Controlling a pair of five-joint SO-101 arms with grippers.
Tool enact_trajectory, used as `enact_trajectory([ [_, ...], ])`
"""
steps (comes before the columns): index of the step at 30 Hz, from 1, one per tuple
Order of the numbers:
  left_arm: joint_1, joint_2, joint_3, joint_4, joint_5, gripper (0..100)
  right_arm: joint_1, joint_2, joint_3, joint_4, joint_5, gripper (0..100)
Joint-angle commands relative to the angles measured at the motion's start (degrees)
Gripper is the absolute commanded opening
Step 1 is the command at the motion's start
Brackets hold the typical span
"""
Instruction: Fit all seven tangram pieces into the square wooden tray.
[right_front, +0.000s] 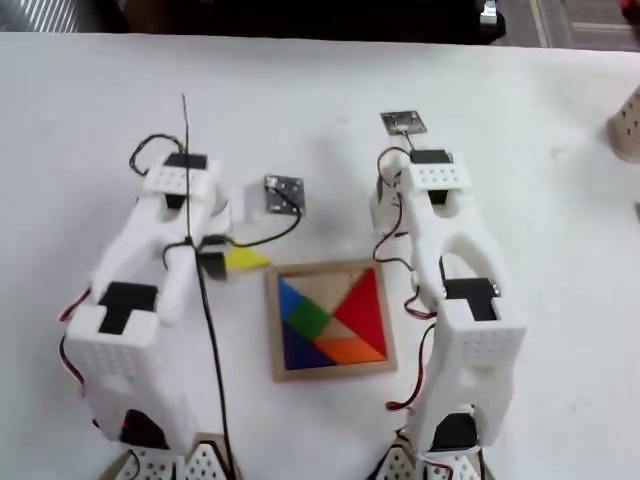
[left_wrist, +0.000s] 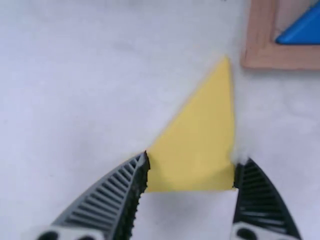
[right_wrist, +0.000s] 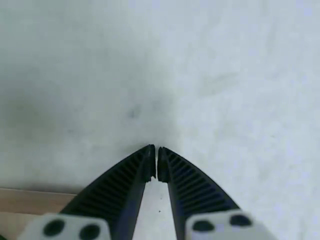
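Note:
The square wooden tray (right_front: 332, 371) lies between the two arms and holds blue, green, red, orange and purple pieces, with a wood-coloured patch near its far edge. A yellow triangle (right_front: 247, 259) lies on the white table just off the tray's far left corner. My left gripper (right_front: 213, 262) is shut on it: in the left wrist view its fingers (left_wrist: 131, 186) press both sides of the yellow triangle (left_wrist: 200, 145), whose tip points at the tray's corner (left_wrist: 260, 50). My right gripper (right_wrist: 156, 162) is shut on nothing, above bare table beside the tray's edge (right_wrist: 30, 202).
Two small circuit boards (right_front: 284, 193) (right_front: 403, 123) lie on the table behind the tray. A black cable (right_front: 208, 310) runs along the left arm. A tan object (right_front: 627, 125) stands at the far right edge.

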Motion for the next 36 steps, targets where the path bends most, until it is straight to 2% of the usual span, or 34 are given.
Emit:
enact_trajectory([
  [1,0.7,3.3,-6.1,-1.9,1.1,28,0.7,-0.9,-2.7,0.5,0.4,1.7],
  [10,0.2,7.3,-11.2,-1.9,4.2,28,0.3,-0.9,-2.7,0.3,0.7,1.7],
  [13,-1.0,7.6,-11.1,-5.5,4.9,28,0.3,-0.9,-2.7,0.3,0.7,1.7],
  [17,-4.4,7.6,-10.8,-12.9,11.3,28,0.2,-0.9,-2.7,0.4,0.7,1.7],
  [21,-6.2,7.0,-11.2,-16.8,19.0,28,0.2,-0.9,-2.7,0.4,0.7,1.7],
  [27,-4.8,3.9,-14.9,-15.0,33.1,27,0.2,-0.9,-2.7,0.3,0.8,1.7],
  [32,-2.9,3.1,-20.0,-15.4,42.0,13,0.2,-0.9,-2.7,0.3,0.8,1.7],
  [36,-2.2,7.9,-24.7,-21.9,46.1,5,0.2,-0.9,-2.7,0.3,0.8,1.7],
])
